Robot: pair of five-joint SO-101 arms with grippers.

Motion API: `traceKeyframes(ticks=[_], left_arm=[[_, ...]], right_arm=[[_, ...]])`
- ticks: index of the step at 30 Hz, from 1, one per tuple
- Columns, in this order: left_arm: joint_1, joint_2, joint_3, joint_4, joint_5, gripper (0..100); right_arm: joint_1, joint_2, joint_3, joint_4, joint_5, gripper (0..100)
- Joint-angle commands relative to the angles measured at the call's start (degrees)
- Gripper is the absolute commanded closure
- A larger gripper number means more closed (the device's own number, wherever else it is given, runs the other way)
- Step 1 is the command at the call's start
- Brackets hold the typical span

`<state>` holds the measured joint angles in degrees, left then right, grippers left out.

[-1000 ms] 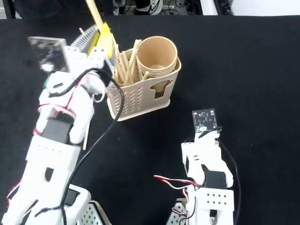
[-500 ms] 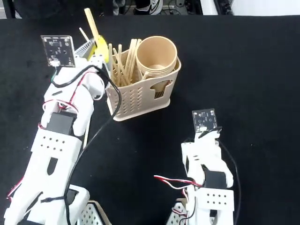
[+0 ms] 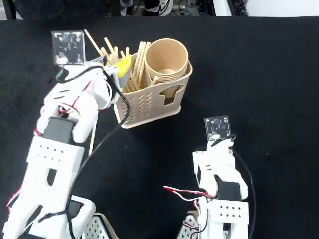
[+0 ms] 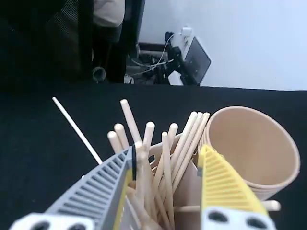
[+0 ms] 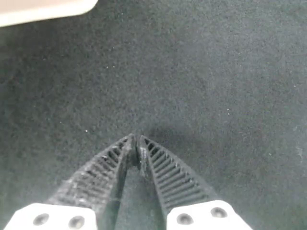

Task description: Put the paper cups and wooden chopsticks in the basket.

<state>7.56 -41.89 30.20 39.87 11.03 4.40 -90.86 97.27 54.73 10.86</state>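
Observation:
The beige slotted basket (image 3: 149, 107) stands at the back of the black table. Stacked paper cups (image 3: 167, 59) (image 4: 249, 139) fill its right compartment and several wooden chopsticks (image 3: 137, 64) (image 4: 187, 139) stand upright in its left one. My left gripper (image 3: 113, 63) (image 4: 167, 152) is open just above that left compartment, its grey and yellow fingers to either side of the chopstick tops. One thin chopstick (image 3: 92, 42) (image 4: 76, 129) slants out behind the basket. Another chopstick (image 3: 91, 141) lies on the table, partly under the left arm. My right gripper (image 5: 135, 141) is shut on nothing over bare table.
The right arm (image 3: 219, 164) sits folded near the front, well apart from the basket. Black cloth (image 3: 259, 74) covers the table to the right of the basket. Chairs, cables and a white wall lie beyond the table's far edge.
My left gripper has come down and to the right, from behind the basket to over its left compartment. The chopstick it held up now stands among the others.

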Motion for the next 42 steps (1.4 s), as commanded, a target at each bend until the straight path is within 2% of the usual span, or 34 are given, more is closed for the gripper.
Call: traceKeyframes(ticks=[1,4,9,12,17,23,32,36,42], left_arm=[[-0.7,-0.6,-12.8,12.0,0.7,78],[-3.1,0.0,-20.4,20.8,0.8,78],[-14.7,0.1,-25.7,31.2,2.2,78],[-20.2,0.9,-22.8,32.7,-1.8,78],[-23.4,9.0,-17.6,30.9,-6.4,78],[-22.1,31.4,-21.8,29.2,-6.6,78],[-17.1,64.5,-42.2,34.7,-7.6,77],[-15.7,74.4,-49.8,36.1,-9.5,77],[-15.9,81.9,-56.7,39.4,-9.8,79]], right_arm=[[-0.5,-0.6,-0.1,0.2,0.3,98.6],[-0.5,-0.6,-0.1,0.2,0.3,98.6],[-0.5,-0.6,-0.1,0.2,0.3,98.6],[-0.5,-0.6,-0.1,0.2,0.3,98.6],[-0.5,-0.6,-0.1,0.2,0.3,98.6],[-0.5,-0.6,-0.1,0.2,0.3,98.6],[-0.5,-0.6,-0.1,0.2,0.3,98.6],[-0.5,-0.6,-0.1,0.2,0.3,98.6],[-0.5,-0.6,-0.1,0.2,0.3,98.6]])
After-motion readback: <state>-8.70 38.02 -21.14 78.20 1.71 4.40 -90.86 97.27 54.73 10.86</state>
